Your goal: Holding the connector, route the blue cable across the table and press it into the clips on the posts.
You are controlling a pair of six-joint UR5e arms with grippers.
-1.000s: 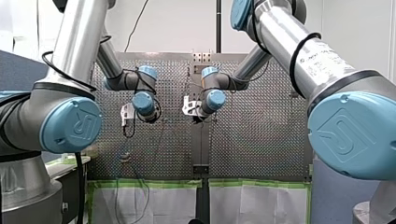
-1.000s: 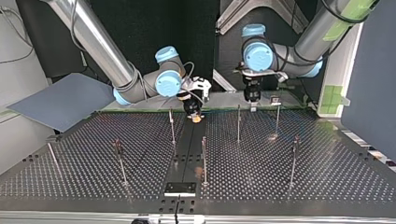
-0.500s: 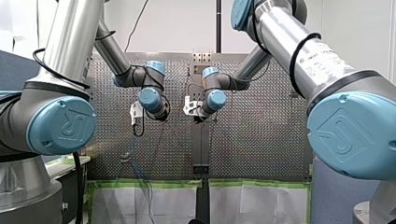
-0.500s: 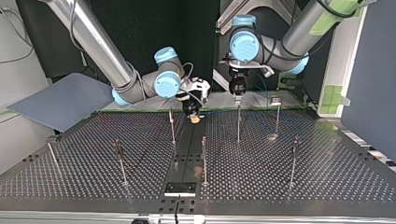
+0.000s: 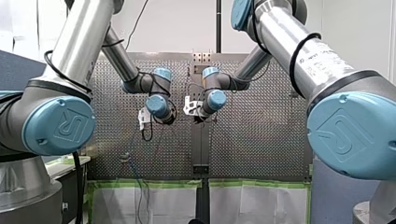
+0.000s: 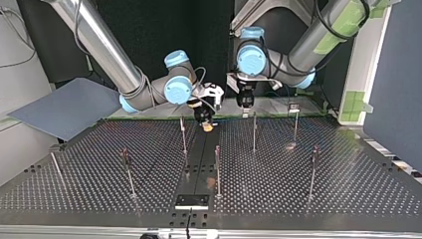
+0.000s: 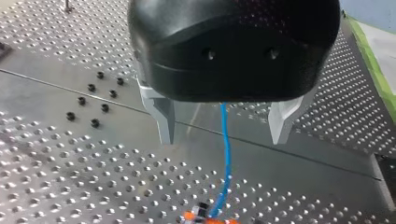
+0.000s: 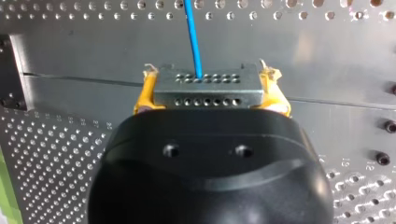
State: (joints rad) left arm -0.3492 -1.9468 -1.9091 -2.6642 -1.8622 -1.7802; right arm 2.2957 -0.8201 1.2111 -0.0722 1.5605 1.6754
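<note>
**Connector clamped on my right, left fingers wide about the cable**

From the top view, nearest to me is the edge of the perforated table, with a small dark plate bolted on its smooth centre strip. Behind that stand the thin posts, scattered over both halves. One at the view's right carries a small dark clip at its top. I see no cable in any clip.

At the far edge both arms hang close together. My right gripper, coming in from the view's left, sits low over the far end of the centre strip. Its wrist view shows the yellow pads shut tight on the two ends of the grey connector. The blue cable leaves the middle of its row of holes and runs straight ahead over the plate.

Just beside it, towards the view's right, my left gripper hangs above the top of a post. In its wrist view the metal fingers stand well apart. The cable passes down between them, touching neither, to a small orange-and-dark shape I cannot make out.

Farthest off, a green-taped strip borders the table.
</note>
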